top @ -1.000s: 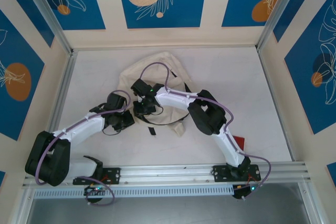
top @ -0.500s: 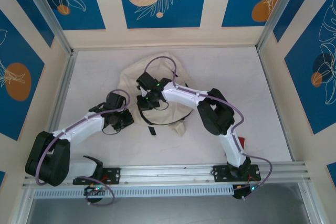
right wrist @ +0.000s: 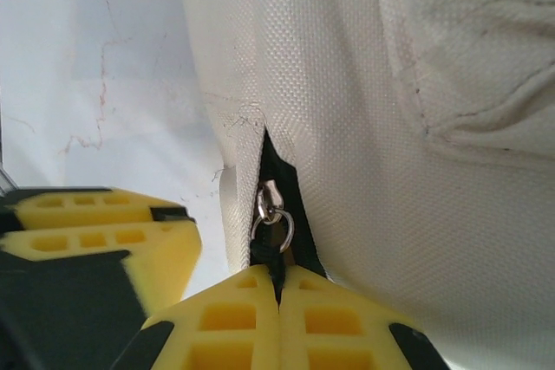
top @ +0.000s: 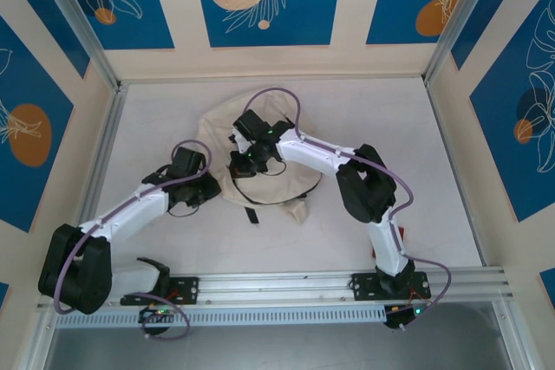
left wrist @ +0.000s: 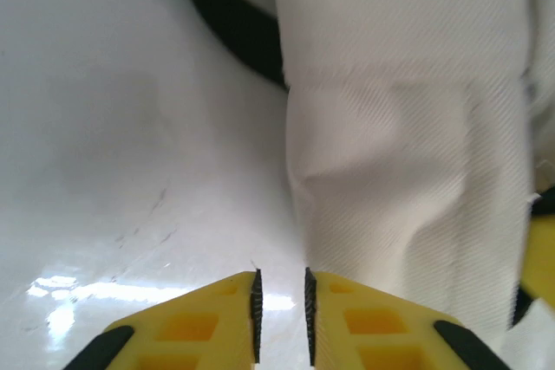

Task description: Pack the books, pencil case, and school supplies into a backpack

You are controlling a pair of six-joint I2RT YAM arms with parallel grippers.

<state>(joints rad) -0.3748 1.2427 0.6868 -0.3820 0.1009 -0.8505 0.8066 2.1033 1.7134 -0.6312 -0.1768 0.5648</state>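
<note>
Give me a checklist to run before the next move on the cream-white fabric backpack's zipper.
1. Right gripper shut on the dark zipper pull of the cream-white fabric backpack: ok.
2. Zipper opened enough for packing: not ok, just a short dark gap by the metal slider.
3. Left gripper bracing the fabric: not ok, fingers narrowly apart, empty, beside the backpack's edge.
4. Grippers clear of each other: cannot tell, they sit close together.

right tool (right wrist: 279, 285) pinching zipper pull (right wrist: 277, 257), cream backpack (right wrist: 390, 110)
</note>
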